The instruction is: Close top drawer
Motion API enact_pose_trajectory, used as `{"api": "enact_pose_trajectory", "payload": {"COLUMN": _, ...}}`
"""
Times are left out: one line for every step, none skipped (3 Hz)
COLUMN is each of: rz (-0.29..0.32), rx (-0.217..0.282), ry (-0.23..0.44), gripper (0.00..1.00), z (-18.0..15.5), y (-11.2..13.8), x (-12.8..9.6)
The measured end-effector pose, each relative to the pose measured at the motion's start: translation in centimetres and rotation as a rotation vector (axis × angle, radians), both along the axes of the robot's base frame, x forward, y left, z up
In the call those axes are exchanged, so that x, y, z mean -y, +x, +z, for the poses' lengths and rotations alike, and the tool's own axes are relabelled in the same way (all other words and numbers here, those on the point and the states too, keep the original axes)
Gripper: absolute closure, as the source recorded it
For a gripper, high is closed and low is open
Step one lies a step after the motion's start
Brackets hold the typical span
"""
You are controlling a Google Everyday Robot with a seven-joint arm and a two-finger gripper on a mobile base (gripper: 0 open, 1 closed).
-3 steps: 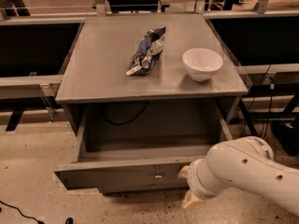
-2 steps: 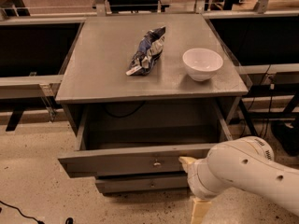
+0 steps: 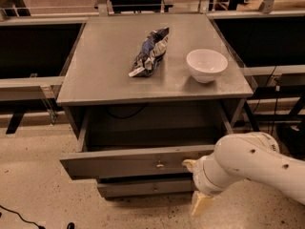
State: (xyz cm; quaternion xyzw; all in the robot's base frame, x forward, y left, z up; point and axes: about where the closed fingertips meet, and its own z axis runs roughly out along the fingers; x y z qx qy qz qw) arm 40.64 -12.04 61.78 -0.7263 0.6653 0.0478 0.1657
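The top drawer (image 3: 128, 162) is a wide grey front with a small metal knob (image 3: 159, 165). It stands partly pulled out of the grey cabinet (image 3: 95, 80), and its deep box looks empty. My gripper (image 3: 196, 185) is at the right part of the drawer front, at the end of the white arm (image 3: 248, 163). Its fingers are spread: the upper fingertip (image 3: 189, 164) lies against the drawer front and the lower one (image 3: 201, 204) hangs below it. A narrower grey drawer front (image 3: 143, 187) shows under the top drawer.
A blue and white chip bag (image 3: 150, 51) and a white bowl (image 3: 206, 65) sit on the cabinet top. Dark metal frames stand at the left (image 3: 28, 82) and right (image 3: 276, 70). A black cable (image 3: 19, 216) lies on the speckled floor at lower left.
The top drawer has slid inward toward the cabinet, uncovering the lower drawer front. My gripper and arm have moved inward with the drawer front.
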Motion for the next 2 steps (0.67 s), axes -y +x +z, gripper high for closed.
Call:
{"api": "enact_pose_trajectory", "payload": {"rz": 0.002, "rx": 0.019, "ry": 0.037, "gripper": 0.41, "z": 0.8, "y": 2.2, "x": 0.7}}
{"api": "enact_pose_trajectory", "payload": {"rz": 0.017, "rx": 0.112, "ry": -0.006, "gripper": 0.64, "z": 1.9, "y": 3.6, "x": 0.2}}
